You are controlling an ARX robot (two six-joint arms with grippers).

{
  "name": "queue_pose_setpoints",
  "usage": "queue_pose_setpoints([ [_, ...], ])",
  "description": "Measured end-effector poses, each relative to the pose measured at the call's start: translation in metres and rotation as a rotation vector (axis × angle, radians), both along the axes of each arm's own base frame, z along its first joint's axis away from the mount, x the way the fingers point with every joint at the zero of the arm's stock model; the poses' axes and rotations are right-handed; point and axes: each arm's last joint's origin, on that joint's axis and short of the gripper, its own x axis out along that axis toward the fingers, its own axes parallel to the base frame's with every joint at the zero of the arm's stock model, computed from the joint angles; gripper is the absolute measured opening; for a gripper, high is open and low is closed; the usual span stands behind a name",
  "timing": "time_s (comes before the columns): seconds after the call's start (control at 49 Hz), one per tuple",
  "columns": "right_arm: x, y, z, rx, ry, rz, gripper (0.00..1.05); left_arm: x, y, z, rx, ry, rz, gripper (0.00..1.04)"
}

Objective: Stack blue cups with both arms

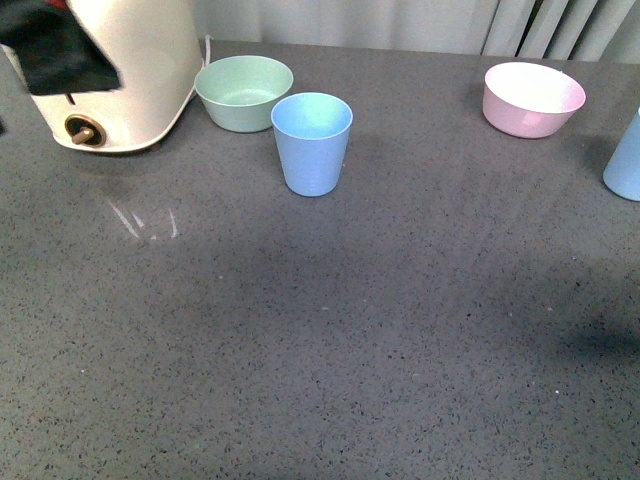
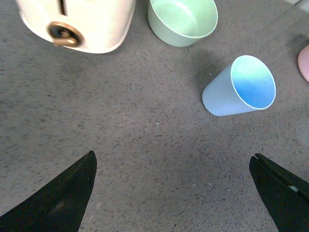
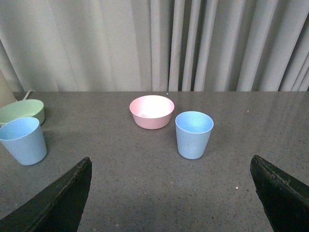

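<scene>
One blue cup (image 1: 312, 142) stands upright on the grey table, just in front of the mint-green bowl (image 1: 243, 91). The second blue cup (image 1: 625, 160) stands at the right edge of the front view, cut off by the frame. In the left wrist view the first blue cup (image 2: 240, 87) lies ahead of my left gripper (image 2: 173, 157), which is open over bare table. The right wrist view shows the second blue cup (image 3: 193, 134) straight ahead of my open right gripper (image 3: 171, 159), with the first blue cup (image 3: 23, 140) far off to one side. Both cups are empty.
A cream appliance (image 1: 120, 70) with a brass knob stands at the back left, a black arm part (image 1: 55, 45) in front of it. A pink bowl (image 1: 533, 97) sits at the back right, close behind the second cup. Curtains hang behind the table.
</scene>
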Motion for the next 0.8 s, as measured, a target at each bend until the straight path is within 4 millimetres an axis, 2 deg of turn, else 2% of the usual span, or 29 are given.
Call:
queue_pose_setpoints([
  [0.082,0.000,0.000,0.000,0.000,0.000,0.000,0.96,0.031,-0.022,-0.010,0.003,0.050,-0.015,0.96],
  [0.224,0.000,0.000,0.000,0.000,0.000,0.000,0.96,0.066,-0.051,-0.012,0.002,0.073,-0.036,0.96],
  [0.633,0.000,0.000,0.000,0.000,0.000,0.000,0.96,0.124,-0.104,-0.035,0.058,0.167,-0.074,0.96],
  [0.796,0.000,0.000,0.000,0.000,0.000,0.000,0.96,0.139,-0.112,-0.040,0.098,0.191,-0.059,0.96],
])
